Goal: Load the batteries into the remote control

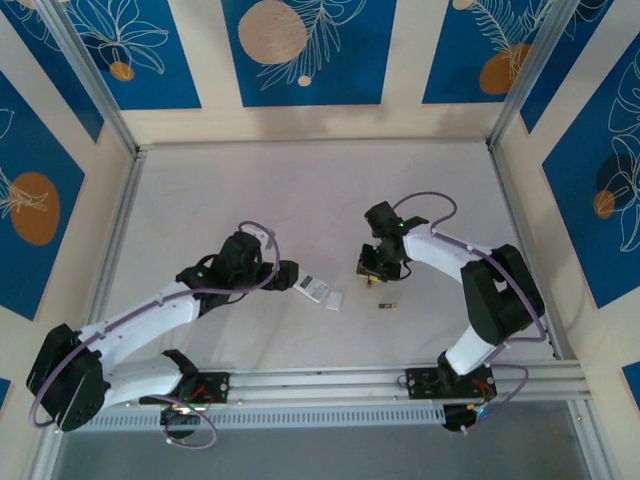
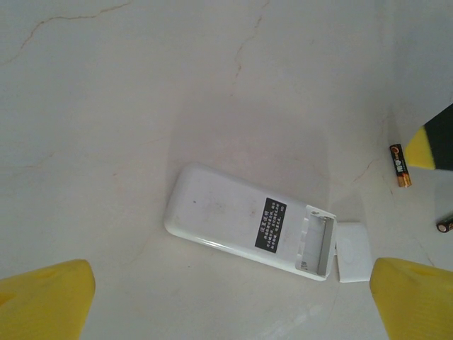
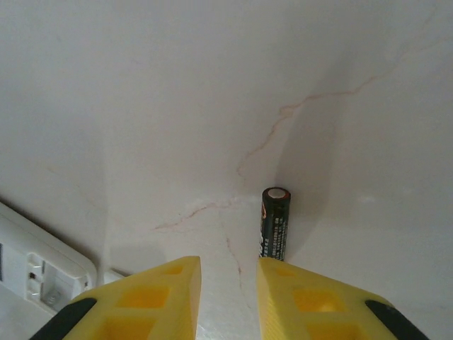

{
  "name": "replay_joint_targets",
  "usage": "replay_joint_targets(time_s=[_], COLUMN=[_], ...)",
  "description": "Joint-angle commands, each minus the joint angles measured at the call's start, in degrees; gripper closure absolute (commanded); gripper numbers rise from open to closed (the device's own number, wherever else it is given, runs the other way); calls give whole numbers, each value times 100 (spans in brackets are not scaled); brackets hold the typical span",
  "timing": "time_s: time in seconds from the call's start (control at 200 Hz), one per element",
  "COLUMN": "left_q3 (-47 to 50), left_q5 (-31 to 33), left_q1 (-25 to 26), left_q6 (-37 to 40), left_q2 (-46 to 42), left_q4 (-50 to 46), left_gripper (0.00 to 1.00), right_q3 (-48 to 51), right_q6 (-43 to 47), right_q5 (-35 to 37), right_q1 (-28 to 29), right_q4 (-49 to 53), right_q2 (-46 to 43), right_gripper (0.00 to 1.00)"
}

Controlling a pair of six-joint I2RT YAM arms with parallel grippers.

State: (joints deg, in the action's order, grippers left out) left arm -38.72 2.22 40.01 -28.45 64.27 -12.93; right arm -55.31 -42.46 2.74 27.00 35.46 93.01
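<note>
White flat rectangular plastic remote control (image 2: 226,216) lies on the pale marbled tabletop (image 2: 106,85), its battery bay open, with a small white square cover (image 2: 352,249) just beside it. Left fingers (image 2: 49,297) stand released wide on either side. Right fingers (image 3: 156,297) are narrowed, grasping nothing; a dark cylindrical battery (image 3: 276,223) lies just ahead.

The remote control (image 2: 233,216) is a white, rounded handset lying flat on the bench (image 2: 106,106), back face up with a dark label. Its battery compartment at the 4 o'clock end stands open and empty. One battery (image 2: 400,165), dark with a gold end, lies apart at its 2 o'clock. A second battery (image 2: 444,225) lies at 3 o'clock, cut off by the frame edge.
</note>
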Motion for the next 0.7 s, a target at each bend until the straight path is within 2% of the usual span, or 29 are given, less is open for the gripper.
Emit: replay_joint_targets(time_s=[0.0,0.5,0.695], left_q3=[58,128,128], left_q5=[121,112,130], left_q1=[-9,-3,-10], left_q6=[74,76,71], left_q2=[-125,-130,-92], left_q4=[-105,-80,-62], left_gripper=[0,0,0], right_q3=[-99,150,257], right_q6=[-33,-262,-272], right_q5=[-81,70,47], right_q1=[28,266,334], right_q4=[227,183,90], right_q2=[144,227,-15], right_gripper=[72,68,67])
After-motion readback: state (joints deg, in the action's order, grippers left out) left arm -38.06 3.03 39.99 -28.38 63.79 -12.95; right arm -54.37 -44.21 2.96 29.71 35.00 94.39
